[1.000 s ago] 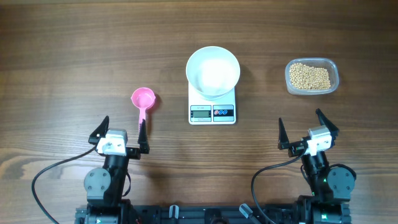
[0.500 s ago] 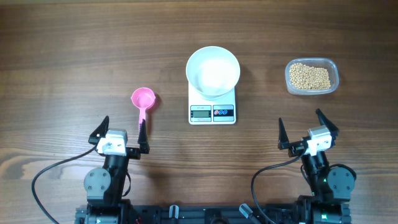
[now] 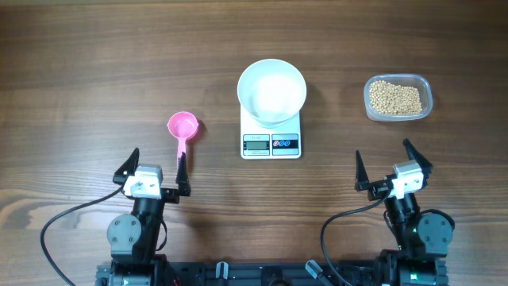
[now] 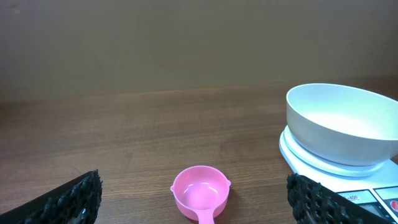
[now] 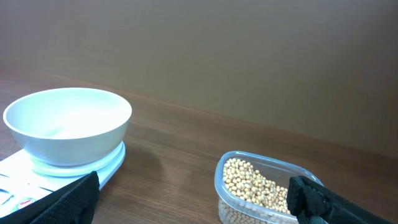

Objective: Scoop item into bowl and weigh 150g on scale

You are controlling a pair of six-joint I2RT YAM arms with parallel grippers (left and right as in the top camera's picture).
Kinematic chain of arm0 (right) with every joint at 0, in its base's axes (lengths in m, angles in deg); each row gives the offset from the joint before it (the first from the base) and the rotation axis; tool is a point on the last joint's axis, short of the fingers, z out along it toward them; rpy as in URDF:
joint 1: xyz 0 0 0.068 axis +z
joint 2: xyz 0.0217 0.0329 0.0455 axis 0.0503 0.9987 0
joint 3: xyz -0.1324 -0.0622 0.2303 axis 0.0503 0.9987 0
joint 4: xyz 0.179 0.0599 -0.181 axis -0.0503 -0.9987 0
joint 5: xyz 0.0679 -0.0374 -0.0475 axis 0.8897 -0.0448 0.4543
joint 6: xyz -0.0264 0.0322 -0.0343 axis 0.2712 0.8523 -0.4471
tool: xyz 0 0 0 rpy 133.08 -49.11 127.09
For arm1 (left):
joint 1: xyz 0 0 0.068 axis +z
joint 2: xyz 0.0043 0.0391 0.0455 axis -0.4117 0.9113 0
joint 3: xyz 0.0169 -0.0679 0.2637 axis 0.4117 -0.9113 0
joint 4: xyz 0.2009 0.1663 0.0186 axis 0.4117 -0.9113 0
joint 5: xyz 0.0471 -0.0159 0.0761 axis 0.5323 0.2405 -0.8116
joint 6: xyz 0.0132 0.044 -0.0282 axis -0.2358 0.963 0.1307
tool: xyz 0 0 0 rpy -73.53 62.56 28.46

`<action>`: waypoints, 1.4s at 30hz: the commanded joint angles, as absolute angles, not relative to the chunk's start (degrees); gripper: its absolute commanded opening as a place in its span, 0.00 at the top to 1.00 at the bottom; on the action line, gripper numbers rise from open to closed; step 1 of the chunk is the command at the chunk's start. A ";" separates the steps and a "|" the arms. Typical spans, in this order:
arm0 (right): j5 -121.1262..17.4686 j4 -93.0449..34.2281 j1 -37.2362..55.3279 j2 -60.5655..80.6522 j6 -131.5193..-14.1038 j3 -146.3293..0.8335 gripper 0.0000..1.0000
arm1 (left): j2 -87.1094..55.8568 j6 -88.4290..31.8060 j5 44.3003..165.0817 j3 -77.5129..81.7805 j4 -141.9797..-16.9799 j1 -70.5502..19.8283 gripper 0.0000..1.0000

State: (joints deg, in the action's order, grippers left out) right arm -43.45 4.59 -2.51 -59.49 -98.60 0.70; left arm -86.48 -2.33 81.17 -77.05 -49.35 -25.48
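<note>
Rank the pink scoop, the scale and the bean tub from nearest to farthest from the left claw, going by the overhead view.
1. Pink scoop, just ahead of the left claw.
2. Scale, in the middle, off to the claw's right.
3. Bean tub, far right.

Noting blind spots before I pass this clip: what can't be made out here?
Reading on the scale: too small in the overhead view; cut off at the bottom edge in the left wrist view.
Pink scoop handle: left wrist view, cut off by the bottom edge.
Clear tub of beans, near side: right wrist view, cut by the bottom edge, corner behind the right gripper.
</note>
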 commanded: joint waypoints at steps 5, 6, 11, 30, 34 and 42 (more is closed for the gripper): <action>-43.34 4.79 -2.27 -59.32 -98.73 0.83 0.00 | -86.85 -1.46 80.43 -77.43 -49.52 -25.79 0.00; -43.34 4.76 -2.27 -59.32 -98.73 0.83 0.00 | -86.85 -1.48 80.43 -77.43 -49.52 -25.79 0.00; -43.34 4.76 -2.27 -59.32 -98.71 0.83 0.00 | -86.85 -1.46 80.41 -77.43 -49.52 -25.79 0.00; -43.34 4.76 -2.00 -59.32 -98.73 0.83 0.00 | -86.85 -23.91 114.88 -77.40 -40.50 -25.79 0.00; -43.69 5.53 -2.00 -59.32 -101.33 0.83 0.00 | -86.83 -29.00 116.01 -73.67 -33.55 -25.79 0.00; -17.59 8.15 -2.00 -59.32 -62.39 0.83 0.00 | -71.04 -28.41 113.70 -47.09 -57.15 -25.09 0.00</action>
State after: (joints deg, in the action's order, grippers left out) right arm -25.61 5.62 -2.35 -59.45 -81.66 0.75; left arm -78.56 -27.67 113.56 -56.99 -48.28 -25.42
